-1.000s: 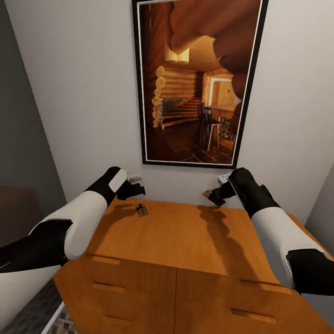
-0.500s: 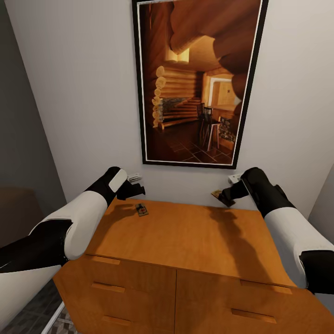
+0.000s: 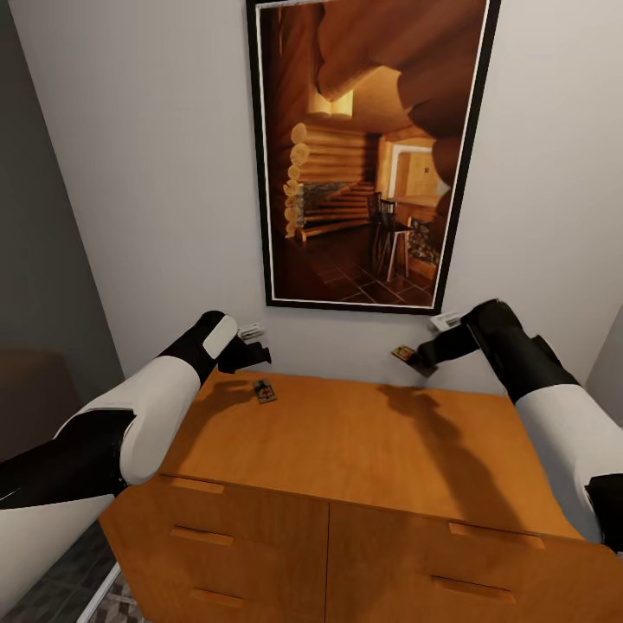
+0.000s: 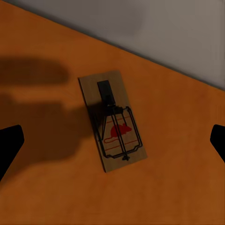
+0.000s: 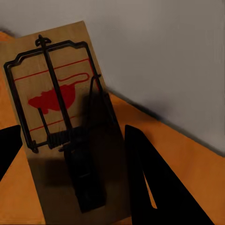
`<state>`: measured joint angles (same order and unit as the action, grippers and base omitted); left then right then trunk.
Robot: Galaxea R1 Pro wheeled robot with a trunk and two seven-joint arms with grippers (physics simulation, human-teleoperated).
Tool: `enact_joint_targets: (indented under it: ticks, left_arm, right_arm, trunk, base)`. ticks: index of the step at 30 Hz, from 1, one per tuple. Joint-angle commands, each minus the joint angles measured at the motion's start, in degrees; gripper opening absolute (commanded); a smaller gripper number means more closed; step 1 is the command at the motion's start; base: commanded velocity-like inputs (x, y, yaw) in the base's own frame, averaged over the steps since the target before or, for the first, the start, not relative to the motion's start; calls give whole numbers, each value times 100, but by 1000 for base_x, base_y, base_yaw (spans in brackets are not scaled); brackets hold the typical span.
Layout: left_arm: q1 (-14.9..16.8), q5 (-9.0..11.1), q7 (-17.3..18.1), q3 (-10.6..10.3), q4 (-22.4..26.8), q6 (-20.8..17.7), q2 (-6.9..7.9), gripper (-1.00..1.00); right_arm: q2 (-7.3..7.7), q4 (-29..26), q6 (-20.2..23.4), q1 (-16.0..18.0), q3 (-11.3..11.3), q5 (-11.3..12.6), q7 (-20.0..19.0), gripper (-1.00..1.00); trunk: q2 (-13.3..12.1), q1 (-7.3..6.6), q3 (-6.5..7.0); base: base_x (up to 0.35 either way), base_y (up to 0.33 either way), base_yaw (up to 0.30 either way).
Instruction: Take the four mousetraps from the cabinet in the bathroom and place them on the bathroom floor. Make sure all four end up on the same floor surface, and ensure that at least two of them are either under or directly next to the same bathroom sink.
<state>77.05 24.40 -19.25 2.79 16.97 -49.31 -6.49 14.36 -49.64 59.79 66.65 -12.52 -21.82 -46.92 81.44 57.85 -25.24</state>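
While raised at right of centre in the head view, right end effector clenched on one mousetrap, clear above the cabinet top. At left of centre, left end effector released, fingers spread, above a second mousetrap lying flat.

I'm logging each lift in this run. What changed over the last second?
The right gripper, shut on a mousetrap, rose off the cabinet top and drifted toward the robot's right, carrying the trap up in front of the wall. The left gripper stayed open above the second mousetrap, which lay unmoved on the cabinet. The camera held steady.
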Motion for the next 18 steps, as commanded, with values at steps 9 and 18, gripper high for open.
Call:
enact_joint_targets:
  ticks: [9, 18]
  left_arm:
    - [3, 38, -51, 28, 8, -17, -9, 100]
    - [3, -79, -22, 42, 21, -17, -14, 100]
  right_arm:
    - [531, -1052, 21, -37, -410, -42, -521, -100]
    - [749, -1612, 21, -162, -513, -42, -561, -100]
  trunk:
    - [4, 0, -7]
    - [4, 0, -7]
  base:
    - [0, 0, 0]
    - [0, 0, 0]
